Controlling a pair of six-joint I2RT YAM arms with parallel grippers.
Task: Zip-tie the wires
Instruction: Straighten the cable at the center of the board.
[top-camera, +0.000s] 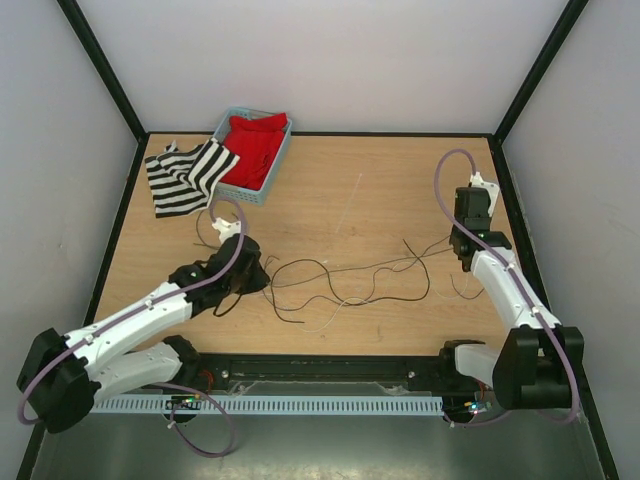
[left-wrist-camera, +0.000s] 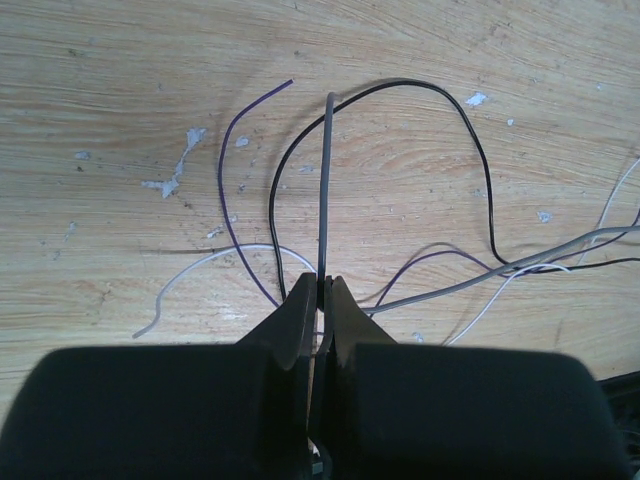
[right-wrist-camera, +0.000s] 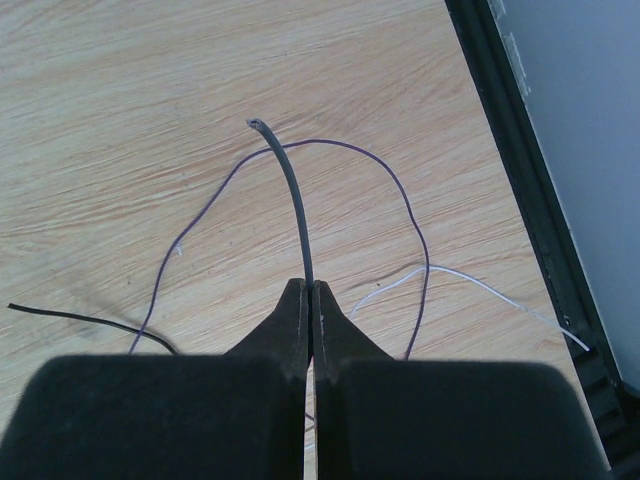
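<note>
The wires (top-camera: 340, 282) lie in loose loops on the wooden table (top-camera: 340, 200) between my two arms. My left gripper (top-camera: 250, 276) (left-wrist-camera: 322, 282) is shut on a grey wire (left-wrist-camera: 325, 180) that sticks straight out past its tips. A black wire (left-wrist-camera: 470, 130), a purple wire (left-wrist-camera: 228, 190) and a white wire (left-wrist-camera: 200, 264) curl on the wood around it. At the table's right side, my right gripper (top-camera: 462, 252) (right-wrist-camera: 311, 286) is shut on a grey wire end (right-wrist-camera: 290, 190). A purple wire (right-wrist-camera: 405, 195), a white wire (right-wrist-camera: 480, 285) and a black wire (right-wrist-camera: 80, 318) lie beside it.
A blue basket (top-camera: 268, 182) holding red cloth (top-camera: 255, 148) stands at the back left, with a black-and-white striped cloth (top-camera: 185, 176) beside it. The black frame rail (right-wrist-camera: 530, 200) runs close to the right gripper's right side. White walls enclose the table.
</note>
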